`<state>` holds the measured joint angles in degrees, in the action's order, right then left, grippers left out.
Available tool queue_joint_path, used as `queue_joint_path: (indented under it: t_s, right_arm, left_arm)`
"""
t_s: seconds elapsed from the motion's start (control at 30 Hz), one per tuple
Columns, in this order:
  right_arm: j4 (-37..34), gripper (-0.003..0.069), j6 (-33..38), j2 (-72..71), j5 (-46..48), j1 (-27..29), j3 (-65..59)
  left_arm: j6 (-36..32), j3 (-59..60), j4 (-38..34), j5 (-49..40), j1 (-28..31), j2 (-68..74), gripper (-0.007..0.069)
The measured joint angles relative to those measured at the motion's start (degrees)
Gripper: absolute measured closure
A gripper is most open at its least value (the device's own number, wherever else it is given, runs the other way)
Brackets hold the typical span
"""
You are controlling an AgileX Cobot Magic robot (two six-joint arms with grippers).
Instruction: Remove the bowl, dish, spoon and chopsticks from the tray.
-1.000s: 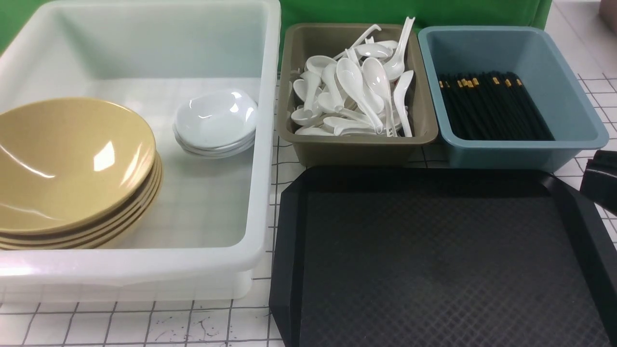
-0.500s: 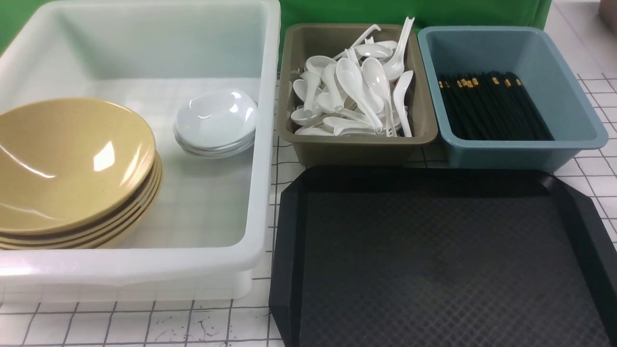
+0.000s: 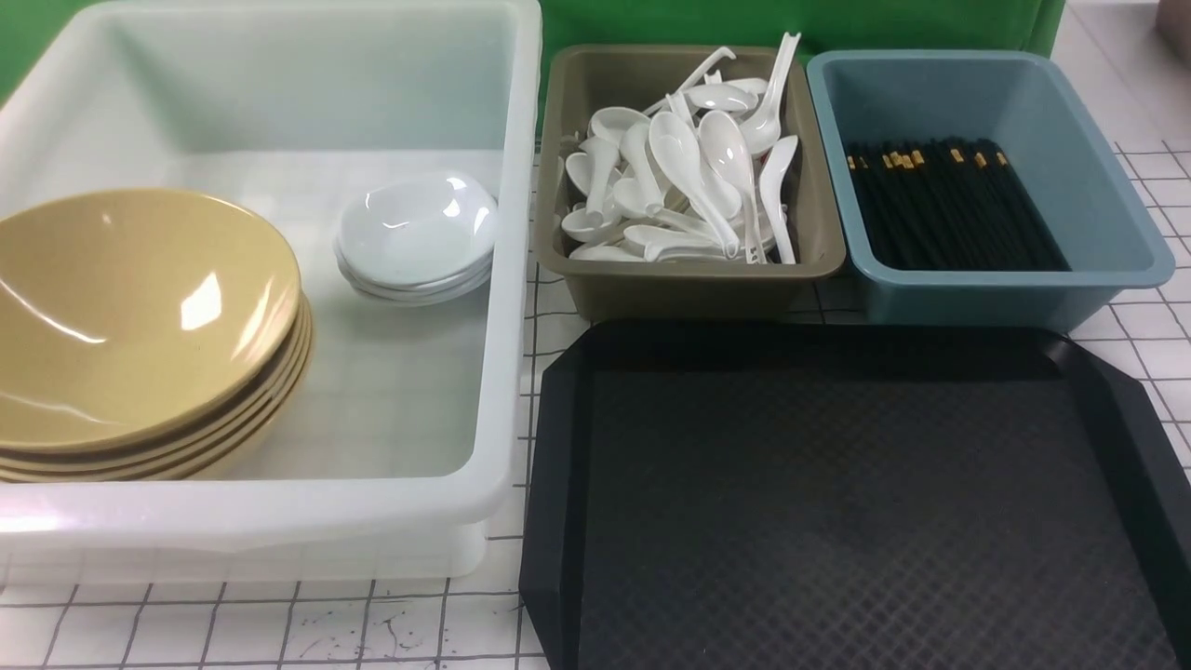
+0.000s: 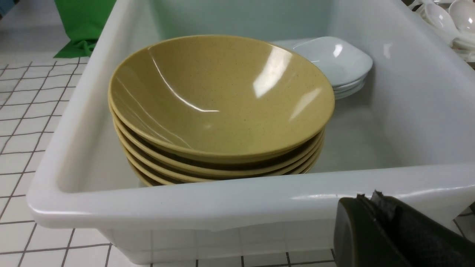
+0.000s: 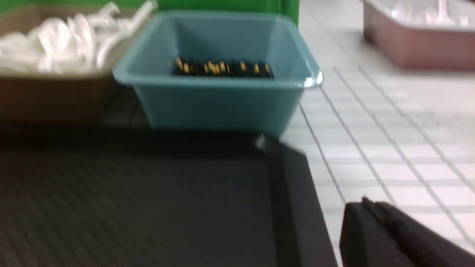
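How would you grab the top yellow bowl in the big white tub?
Pinch the raised rim of the top mustard-yellow bowl from above. It is wide, shallow and nested on its stack, and the white tub walls block any sideways approach.

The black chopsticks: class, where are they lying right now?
In the front view, the chopsticks lie inside the blue bin at far right, behind the tray.

Black diamond-textured tray (image 3: 837, 512), mustard-yellow bowl (image 3: 140, 307), blue bin (image 3: 1098, 186), white tub (image 3: 279, 74)
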<state>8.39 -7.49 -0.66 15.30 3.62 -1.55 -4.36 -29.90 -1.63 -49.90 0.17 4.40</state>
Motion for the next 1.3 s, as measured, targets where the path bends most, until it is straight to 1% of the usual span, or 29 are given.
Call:
queue_joint_path:
  t_s: [0.1, 0.9, 0.97, 1.0, 1.07, 1.1, 1.23, 1.3]
  right_arm:
    - [-0.1, 0.0624, 0.0, 0.01, 2.52, 0.17, -0.02]
    - [-0.1, 0.0615, 0.14, 0.01, 2.77, 0.24, -0.02]
    - [-0.1, 0.0613, 0.14, 0.01, 2.77, 0.24, -0.02]
    - [-0.1, 0.0612, 0.14, 0.01, 2.77, 0.24, -0.02]
    - [-0.1, 0.061, 0.19, 0.01, 2.77, 0.24, -0.02]
    - [-0.1, 0.061, 0.19, 0.01, 2.77, 0.24, -0.02]
    - [-0.1, 0.0606, 0.19, 0.01, 2.77, 0.24, -0.02]
    - [-0.1, 0.0604, 0.19, 0.01, 2.82, 0.24, -0.02]
  left_arm:
    - [0.0, 0.0, 0.0, 0.0, 0.0, 0.0, 0.0636]
    - [0.0, 0.0, 0.14, 0.0, 0.0, 0.0, 0.0636]
    - [0.0, 0.4, 0.48, 0.98, 0.0, 0.0, 0.0636]
    - [0.0, 1.04, 0.4, 2.07, 0.0, 0.0, 0.0636]
    - [0.0, 4.93, -1.94, 10.77, 0.0, 0.0, 0.0636]
    - [0.0, 5.41, -2.5, 11.75, 0.0, -0.06, 0.0636]
    - [0.0, 17.72, -5.36, 33.52, 0.83, -1.84, 0.0636]
    - [0.0, 23.06, -5.36, 39.1, 1.54, -3.77, 0.0636]
